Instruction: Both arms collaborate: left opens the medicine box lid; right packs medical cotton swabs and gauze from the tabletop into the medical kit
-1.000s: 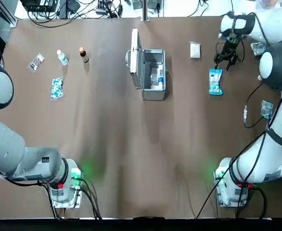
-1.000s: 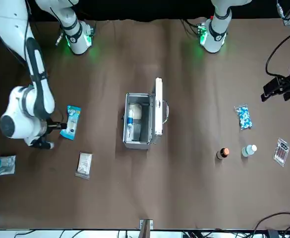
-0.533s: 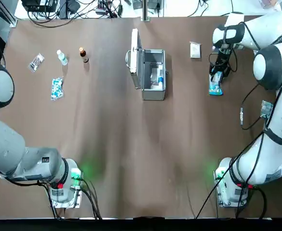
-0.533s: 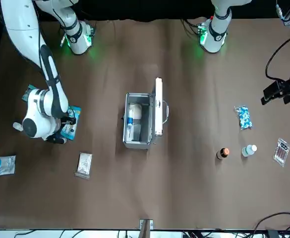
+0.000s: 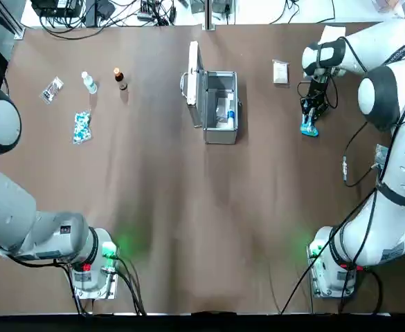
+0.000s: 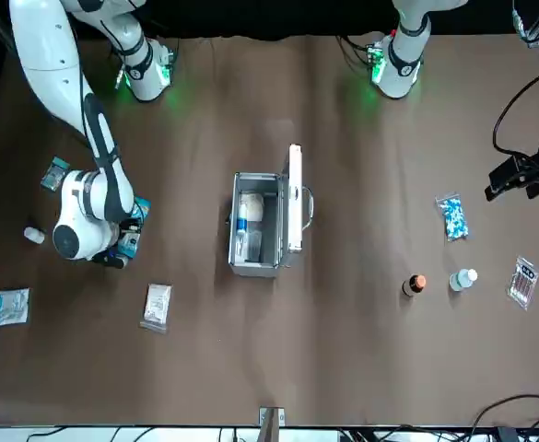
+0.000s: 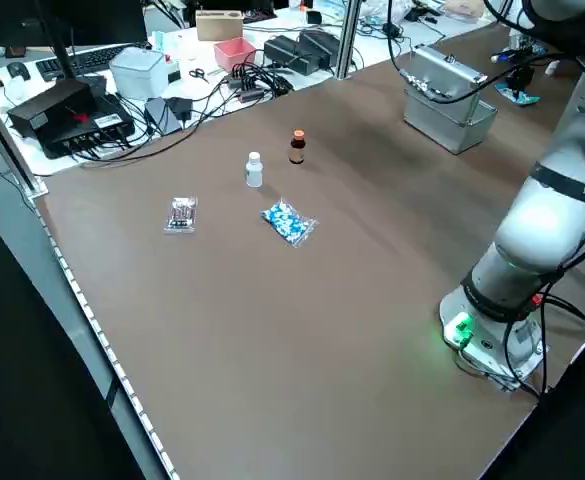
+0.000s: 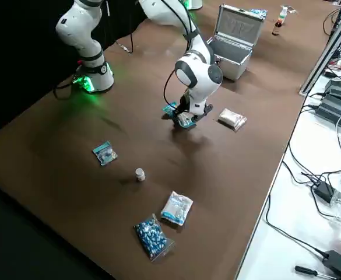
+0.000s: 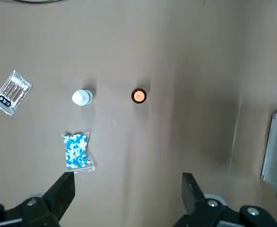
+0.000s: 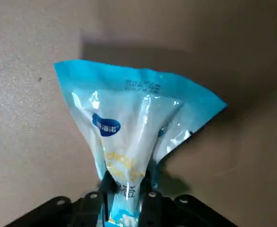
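Cotton swabs (image 10: 124,109), in their blue-and-white packet, are in the grasp of the right gripper (image 10: 129,178), at the right part of the tabletop (image 5: 188,207). Its two fingers pinch one end, so the plastic gathers into folds there and the other end spreads wide like a fan. We judge that this end grip is chosen so the long packet can hang down into the case (image 5: 221,128); whether it is fully off the table, we cannot tell.

The lid (image 6: 295,198) stands open on the side away from the right arm, which leaves a free way in for us. Some white things (image 6: 251,210) lie inside (we should leave room beside them). The left gripper (image 9: 129,177) waits at the table's left side with its fingers apart and nothing between them, since the lid needs no more help.

Gauze (image 8: 232,119) lies flat on the table, between the case and the robot's right edge; we expect it to be second. Our next move is probably to raise the packet above the case wall, for its loose end could catch there.
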### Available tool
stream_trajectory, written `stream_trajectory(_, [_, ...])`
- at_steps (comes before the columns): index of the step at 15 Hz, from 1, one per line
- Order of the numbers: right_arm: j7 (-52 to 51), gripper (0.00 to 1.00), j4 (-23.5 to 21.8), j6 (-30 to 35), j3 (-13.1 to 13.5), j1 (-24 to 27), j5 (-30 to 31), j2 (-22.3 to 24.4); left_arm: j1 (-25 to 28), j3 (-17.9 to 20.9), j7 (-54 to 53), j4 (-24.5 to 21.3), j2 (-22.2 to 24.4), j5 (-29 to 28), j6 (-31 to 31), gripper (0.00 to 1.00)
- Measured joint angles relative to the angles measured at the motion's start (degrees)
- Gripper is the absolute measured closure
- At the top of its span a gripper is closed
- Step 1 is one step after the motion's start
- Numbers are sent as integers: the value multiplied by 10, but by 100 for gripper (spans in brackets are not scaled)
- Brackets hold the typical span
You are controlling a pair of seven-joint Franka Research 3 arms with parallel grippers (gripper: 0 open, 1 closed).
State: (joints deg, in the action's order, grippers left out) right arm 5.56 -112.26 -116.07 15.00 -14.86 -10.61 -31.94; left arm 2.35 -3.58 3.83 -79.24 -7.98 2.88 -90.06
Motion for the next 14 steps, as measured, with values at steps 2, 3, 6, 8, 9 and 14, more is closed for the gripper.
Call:
stream_trajectory(2, [2, 74, 2, 1, 1, 0, 0, 0, 0, -1, 0, 0, 0, 0, 0, 0])
stream_trajectory(3, [5, 81, 5, 5, 1, 0, 0, 1, 0, -1, 0, 0, 0, 0, 0, 0])
stream_trajectory(6, [11, 88, 37, 48, 1, 0, 0, 2, -1, -3, 0, 0, 0, 0, 0, 0])
stream_trajectory(8, [50, 88, 106, 104, -5, -15, -3, 5, -1, -3, 0, 0, 0, 0, 0, 0])
stream_trajectory(9, [68, 88, 128, 119, -7, -30, -7, 10, -1, -4, 0, 0, 0, 0, 0, 0])
stream_trajectory(14, [153, 88, 224, 159, -11, -141, -80, 37, -2, -4, 0, 0, 0, 0, -11, 0])
